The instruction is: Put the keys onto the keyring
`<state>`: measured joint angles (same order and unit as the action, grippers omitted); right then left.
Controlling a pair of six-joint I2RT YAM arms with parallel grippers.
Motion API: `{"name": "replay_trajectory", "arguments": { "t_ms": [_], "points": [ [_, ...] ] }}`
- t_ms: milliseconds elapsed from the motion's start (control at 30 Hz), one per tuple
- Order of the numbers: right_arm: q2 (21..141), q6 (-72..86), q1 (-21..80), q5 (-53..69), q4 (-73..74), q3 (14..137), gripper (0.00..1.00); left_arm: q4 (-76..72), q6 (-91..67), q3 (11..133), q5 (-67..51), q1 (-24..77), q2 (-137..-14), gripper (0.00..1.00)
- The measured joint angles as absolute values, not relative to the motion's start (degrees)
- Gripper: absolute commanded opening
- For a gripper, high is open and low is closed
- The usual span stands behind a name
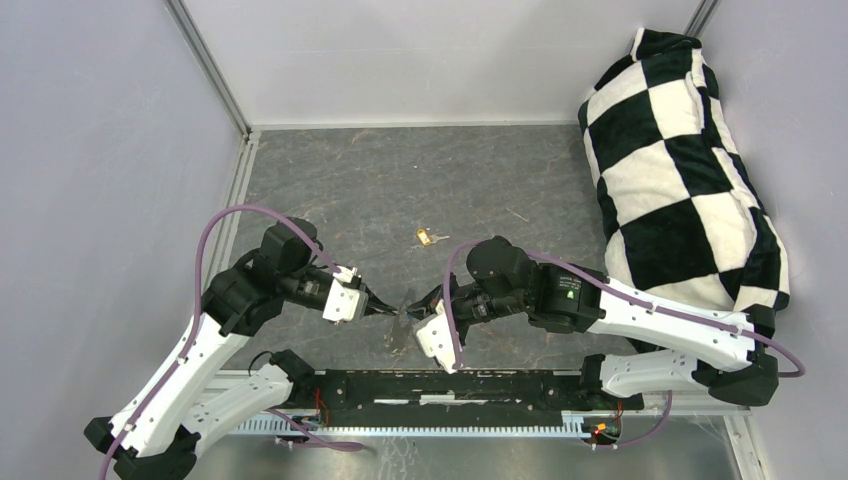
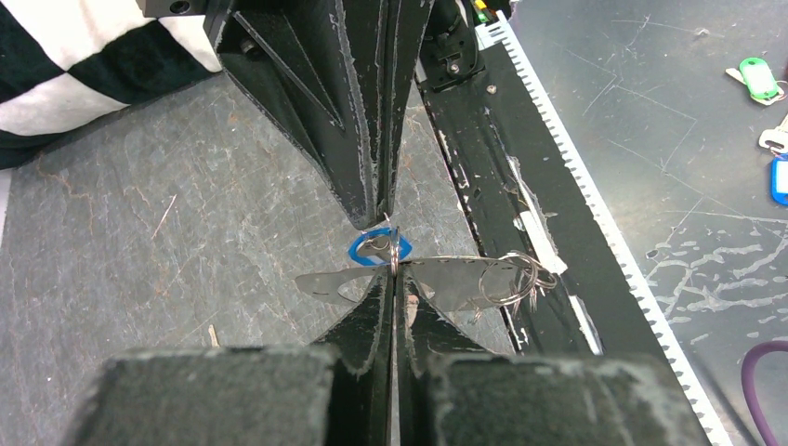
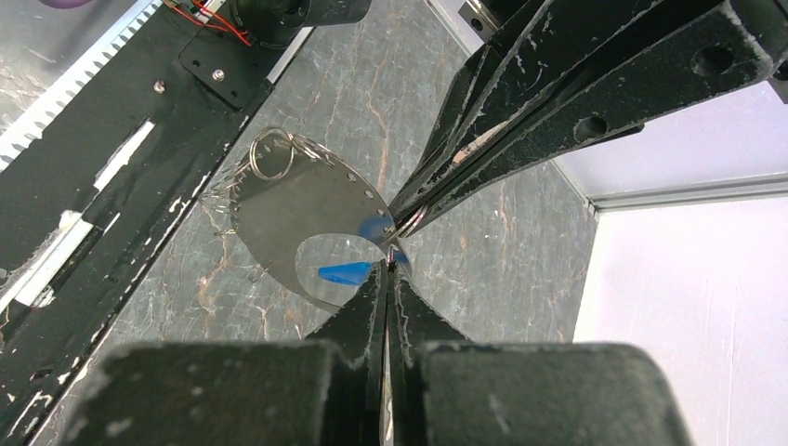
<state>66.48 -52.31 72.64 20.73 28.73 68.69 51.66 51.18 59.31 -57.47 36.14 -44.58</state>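
Observation:
My two grippers meet tip to tip high above the table near its front edge. My left gripper (image 1: pixel 388 310) (image 2: pixel 394 277) is shut on the keyring (image 2: pixel 465 279), a flat grey-silver curved band with small holes and a cluster of thin wire rings (image 2: pixel 520 274) at one end. It also shows in the right wrist view (image 3: pixel 279 204). My right gripper (image 1: pixel 415 308) (image 3: pixel 387 267) is shut on the blue-headed key (image 2: pixel 372 251) (image 3: pixel 344 272), held against the band. The brass-gold key (image 1: pixel 428 237) lies alone on the table behind the grippers.
A black-and-white checkered cushion (image 1: pixel 680 170) fills the table's right side. The black base rail (image 1: pixel 450 385) with a white toothed strip runs along the front edge. Beyond it, green (image 2: pixel 757 79) and blue (image 2: pixel 779 177) tags lie on a lower surface. White walls enclose the table.

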Motion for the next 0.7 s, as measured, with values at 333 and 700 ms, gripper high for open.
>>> {"name": "replay_trajectory", "arguments": {
  "t_ms": [333, 700],
  "points": [
    [66.48, -51.75, 72.40, 18.65, 28.75, 68.69, 0.00, 51.66, 51.18, 59.31, -57.47, 36.14, -44.69, 0.02],
    [66.30, -49.54, 70.32, 19.00, 28.03, 68.69, 0.00, 51.66, 51.20, 59.31, -57.49, 36.14, -44.75, 0.02]
  ]
}}
